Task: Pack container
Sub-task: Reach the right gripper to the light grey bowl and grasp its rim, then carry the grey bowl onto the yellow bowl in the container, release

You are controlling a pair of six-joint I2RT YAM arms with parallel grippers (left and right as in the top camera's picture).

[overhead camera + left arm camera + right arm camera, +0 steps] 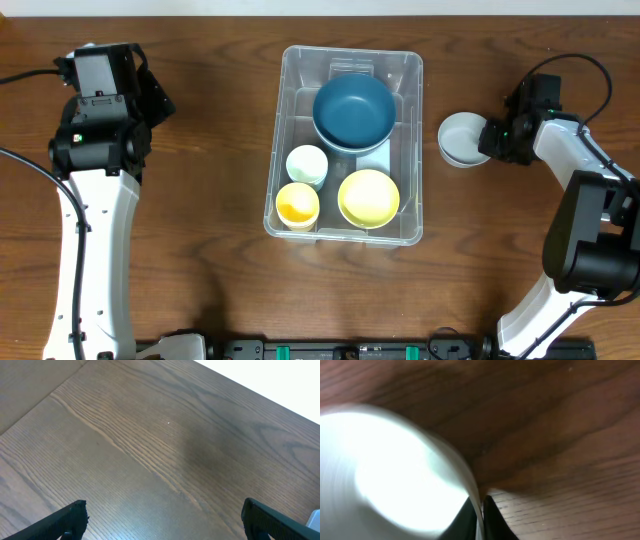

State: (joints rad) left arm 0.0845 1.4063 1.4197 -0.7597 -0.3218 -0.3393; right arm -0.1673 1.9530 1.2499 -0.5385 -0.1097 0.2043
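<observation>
The container is placed in the middle of the bench. Inside it a blue bowl, a white cup, a yellow cup and a yellow bowl are seen. The right claw is closed narrowly on the rim of a white bowl, just beside the container's right wall. The left claw is held wide over bare wood and grips nothing.

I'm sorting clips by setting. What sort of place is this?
Likely a robotics lab bench, not a kitchen: a left arm and right arm with trailing cables stand at a wooden table, and a clear container of bowls sits between them.
</observation>
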